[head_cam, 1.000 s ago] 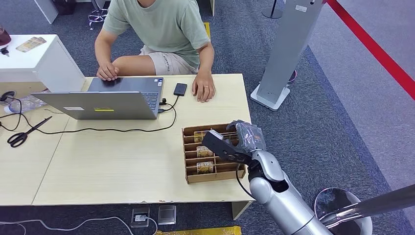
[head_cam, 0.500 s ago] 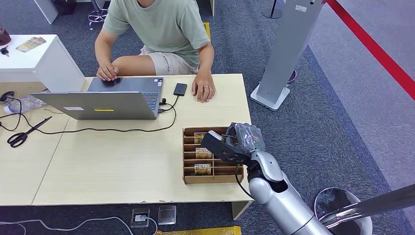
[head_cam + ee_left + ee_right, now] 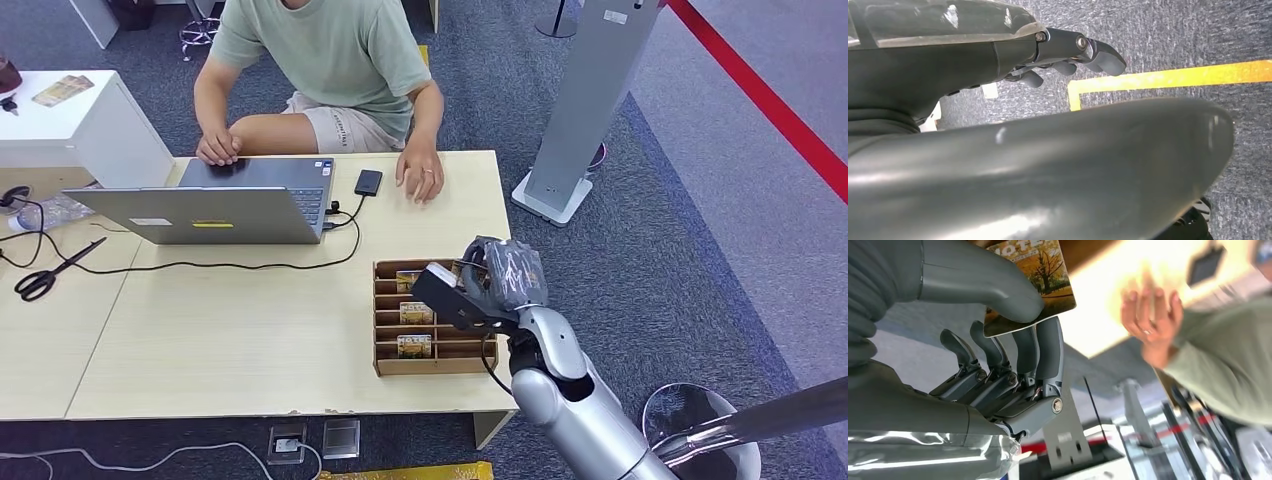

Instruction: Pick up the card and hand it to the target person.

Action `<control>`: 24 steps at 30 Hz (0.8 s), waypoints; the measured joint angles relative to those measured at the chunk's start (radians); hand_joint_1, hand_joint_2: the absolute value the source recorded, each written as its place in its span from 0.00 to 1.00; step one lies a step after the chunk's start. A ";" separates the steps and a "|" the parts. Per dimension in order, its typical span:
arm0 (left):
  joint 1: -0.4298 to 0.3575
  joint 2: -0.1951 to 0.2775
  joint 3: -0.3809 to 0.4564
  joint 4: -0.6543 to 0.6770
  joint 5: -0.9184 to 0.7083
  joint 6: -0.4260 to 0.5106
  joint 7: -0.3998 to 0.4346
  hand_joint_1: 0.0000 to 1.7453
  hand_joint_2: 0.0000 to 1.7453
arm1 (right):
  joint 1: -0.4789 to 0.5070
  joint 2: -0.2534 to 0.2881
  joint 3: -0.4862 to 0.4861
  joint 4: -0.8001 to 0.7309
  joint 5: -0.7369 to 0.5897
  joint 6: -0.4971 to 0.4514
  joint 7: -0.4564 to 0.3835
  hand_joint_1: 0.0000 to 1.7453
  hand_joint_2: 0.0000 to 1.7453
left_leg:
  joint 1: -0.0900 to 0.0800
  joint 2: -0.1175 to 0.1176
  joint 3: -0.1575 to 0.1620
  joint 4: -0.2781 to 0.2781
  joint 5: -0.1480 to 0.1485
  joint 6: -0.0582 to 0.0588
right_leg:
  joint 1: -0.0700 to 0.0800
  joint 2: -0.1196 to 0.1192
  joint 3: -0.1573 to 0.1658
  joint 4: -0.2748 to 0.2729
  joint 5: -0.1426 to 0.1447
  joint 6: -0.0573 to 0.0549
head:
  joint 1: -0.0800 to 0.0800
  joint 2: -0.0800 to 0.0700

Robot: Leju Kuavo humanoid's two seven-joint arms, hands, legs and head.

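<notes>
My right hand (image 3: pixel 490 283) hovers over the right end of a brown slotted card box (image 3: pixel 425 366) near the table's front right. In the right wrist view its thumb and fingers (image 3: pixel 1048 355) pinch a card (image 3: pixel 1050 271) printed with an autumn tree, lifted out of the box. More cards (image 3: pixel 416 313) stand in the box's slots. The person in a green shirt (image 3: pixel 330 60) sits behind the table; one of their hands (image 3: pixel 420 175) is raised just off the tabletop, seen blurred as an open palm (image 3: pixel 1148 315). My left hand (image 3: pixel 1068 57) hangs above the carpet, fingers loosely apart, holding nothing.
An open laptop (image 3: pixel 210 205), a small black device wired to it and a black cable (image 3: pixel 250 265) lie between the person and the box. Scissors (image 3: pixel 50 272) lie at the left. A grey stand (image 3: pixel 580 110) rises to the right of the table.
My right hand has lifted a little with the card. The box, tilted a second ago, sits flat again. The person's hand by the small black device has risen off the table.
</notes>
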 joint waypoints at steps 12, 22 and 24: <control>0.003 0.000 0.000 0.000 -0.004 0.003 -0.003 0.00 0.00 | 0.042 -0.047 -0.042 -0.264 -0.036 -0.003 -0.041 0.88 1.00 | 0.000 0.000 0.000 0.000 0.000 0.000 | 0.000 0.000 0.000 0.000 0.000 0.000 | 0.000 0.000; -0.014 0.000 -0.013 0.000 -0.038 -0.005 -0.014 0.00 0.00 | -0.216 0.022 -0.017 0.037 -0.155 0.014 -0.106 0.88 1.00 | 0.000 0.000 0.000 0.000 0.001 0.000 | 0.000 0.000 0.001 0.001 0.001 0.000 | 0.000 0.000; -0.021 0.000 -0.015 0.000 -0.039 -0.005 -0.008 0.00 0.00 | -0.287 0.047 -0.006 0.135 -0.164 0.004 -0.114 0.88 1.00 | 0.000 0.000 -0.001 0.000 0.002 0.000 | 0.000 -0.001 0.001 0.001 0.001 0.000 | 0.000 0.000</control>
